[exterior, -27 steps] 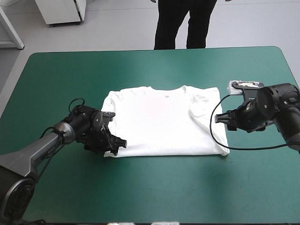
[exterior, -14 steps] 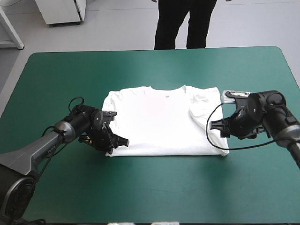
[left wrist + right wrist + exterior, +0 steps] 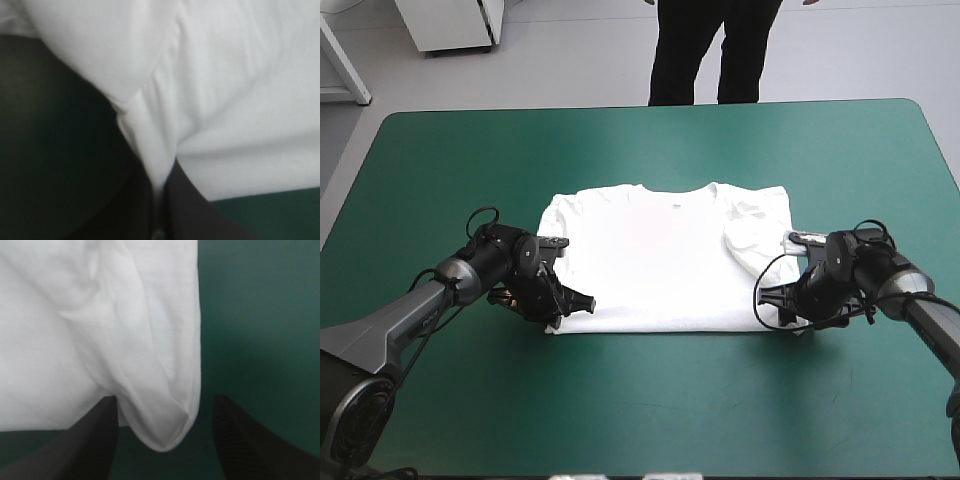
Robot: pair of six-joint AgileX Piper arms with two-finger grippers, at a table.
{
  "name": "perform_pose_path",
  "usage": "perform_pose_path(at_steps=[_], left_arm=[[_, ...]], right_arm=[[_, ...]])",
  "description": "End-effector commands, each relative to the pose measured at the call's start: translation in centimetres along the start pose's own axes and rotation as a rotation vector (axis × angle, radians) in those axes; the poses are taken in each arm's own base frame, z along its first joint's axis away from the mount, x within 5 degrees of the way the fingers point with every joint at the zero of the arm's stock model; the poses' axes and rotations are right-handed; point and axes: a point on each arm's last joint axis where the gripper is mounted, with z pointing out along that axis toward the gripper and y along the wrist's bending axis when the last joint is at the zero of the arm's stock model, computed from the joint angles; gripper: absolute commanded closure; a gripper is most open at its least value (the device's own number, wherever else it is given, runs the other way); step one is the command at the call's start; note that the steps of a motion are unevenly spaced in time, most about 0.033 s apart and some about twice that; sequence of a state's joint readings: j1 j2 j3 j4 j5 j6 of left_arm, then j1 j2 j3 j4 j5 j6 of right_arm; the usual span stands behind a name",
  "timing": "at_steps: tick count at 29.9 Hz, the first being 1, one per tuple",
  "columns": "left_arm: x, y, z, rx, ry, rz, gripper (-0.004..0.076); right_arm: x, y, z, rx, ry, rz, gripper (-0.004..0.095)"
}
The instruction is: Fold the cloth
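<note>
Teal-green cover [image 3: 640, 420], T-shirt [image 3: 660, 260] between right jaws

From above and behind we look forward and down over the whole table [image 3: 640, 400]; our left wrist view sits very close behind the left gripper [image 3: 161, 190], facing the T-shirt's [image 3: 240, 75] near left corner; our right wrist view, nearly as close behind the right gripper [image 3: 165, 402], faces its near right corner; the high view shows both corners too.

From the high view I can't see the near corners of the T-shirt [image 3: 660, 260]: left gripper [image 3: 570, 308] covers one, right gripper [image 3: 767, 305] the other; both wrist views crop it.
</note>
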State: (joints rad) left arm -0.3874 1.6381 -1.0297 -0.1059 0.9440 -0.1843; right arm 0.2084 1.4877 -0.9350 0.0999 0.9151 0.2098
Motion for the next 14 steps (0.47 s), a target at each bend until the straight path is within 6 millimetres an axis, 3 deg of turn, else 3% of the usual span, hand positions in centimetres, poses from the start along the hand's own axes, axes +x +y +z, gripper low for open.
perform_pose_path(at_steps=[1, 5, 8, 11, 14], left_arm=[[-0.2, -0.4, -0.2, 0.019, -0.022, -0.004, 0.0734], [-0.2, -0.4, -0.2, 0.018, -0.028, -0.003, 0.0734], [-0.2, -0.4, -0.2, 0.019, -0.031, -0.003, 0.0734], [-0.2, -0.4, -0.2, 0.015, -0.032, 0.0, 0.0734], [-0.2, -0.4, -0.3, 0.013, -0.029, 0.002, 0.0734]], right_arm=[[0.0, -0.1, 0.4, -0.027, -0.038, 0.027, 0.0368], [0.1, -0.1, 1.2, -0.038, -0.052, 0.062, 0.0426], [0.1, -0.1, 1.4, -0.038, -0.053, 0.071, 0.0618], [0.1, -0.1, 1.4, -0.037, -0.051, 0.072, 0.0883], [0.2, -0.1, 1.3, -0.038, -0.039, 0.06, 0.0925]])
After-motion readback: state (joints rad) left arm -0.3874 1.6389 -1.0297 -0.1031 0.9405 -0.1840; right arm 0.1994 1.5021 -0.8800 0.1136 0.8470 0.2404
